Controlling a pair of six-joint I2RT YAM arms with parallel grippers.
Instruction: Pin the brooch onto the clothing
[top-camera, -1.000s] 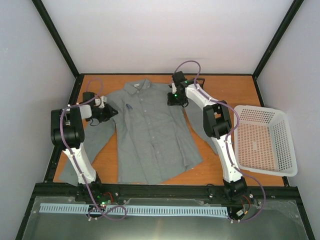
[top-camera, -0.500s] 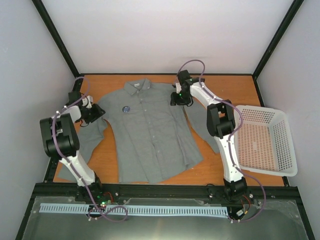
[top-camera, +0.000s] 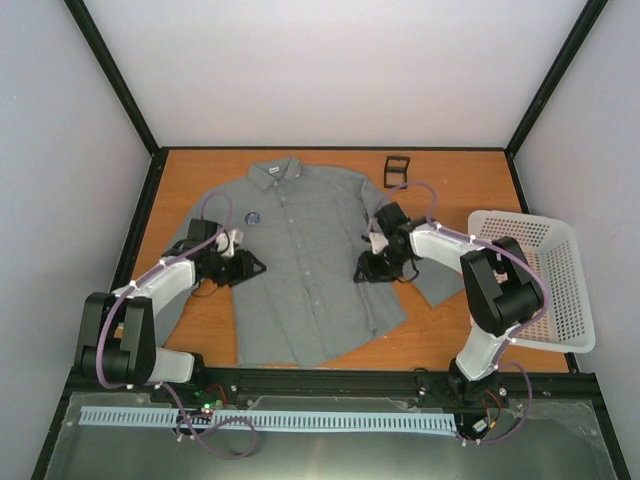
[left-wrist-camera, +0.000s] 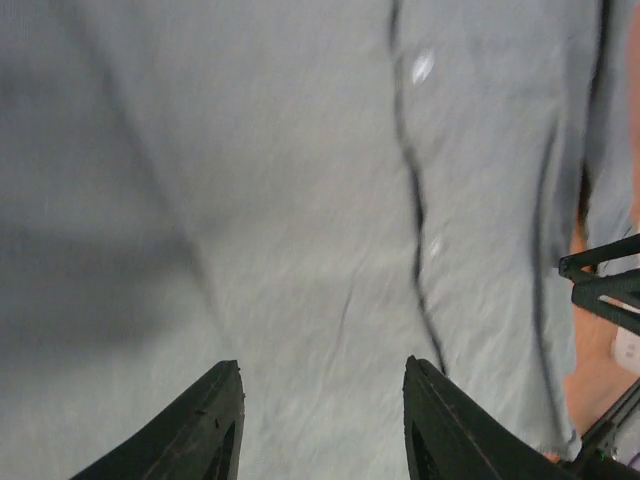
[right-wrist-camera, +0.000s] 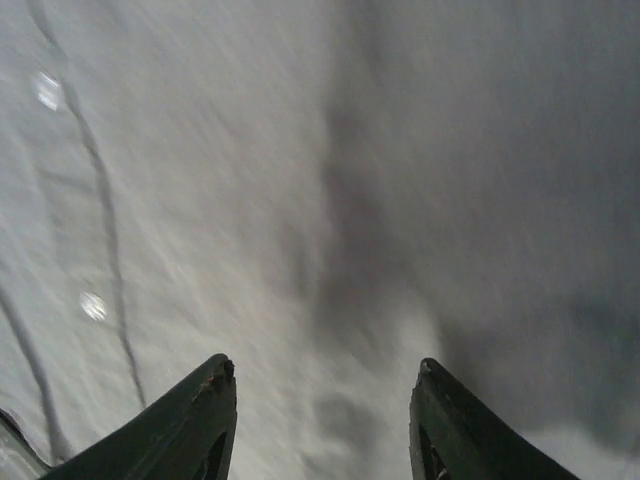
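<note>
On the left side of the clothing (top-camera: 300, 300), which lies flat and buttoned on the orange table (top-camera: 470, 190), the left gripper (top-camera: 256, 267) hangs low over the grey cloth where the sleeve meets the body. Its own camera shows both dark fingers (left-wrist-camera: 215, 425) spread apart with only shirt fabric between them, so that claw is released and carries nothing. The view is blurred, but the button strip (left-wrist-camera: 410, 210) running down the clothing can be made out.

The brooch (top-camera: 253, 216) sits on the chest of the clothing, towards the collar from the left gripper and apart from it, its dark face upward.

Across the button strip, at the right-hand edge of the clothing's body, the right gripper (top-camera: 368, 271) is down close to the cloth. Its fingers (right-wrist-camera: 205, 425) also stand wide with bare grey fabric between them, so it is released too.

Beyond the clothing's right shoulder lies a small black square holder (top-camera: 397, 170) on the bare wood. Well to the right of the clothing stands a white perforated basket (top-camera: 575, 290).
</note>
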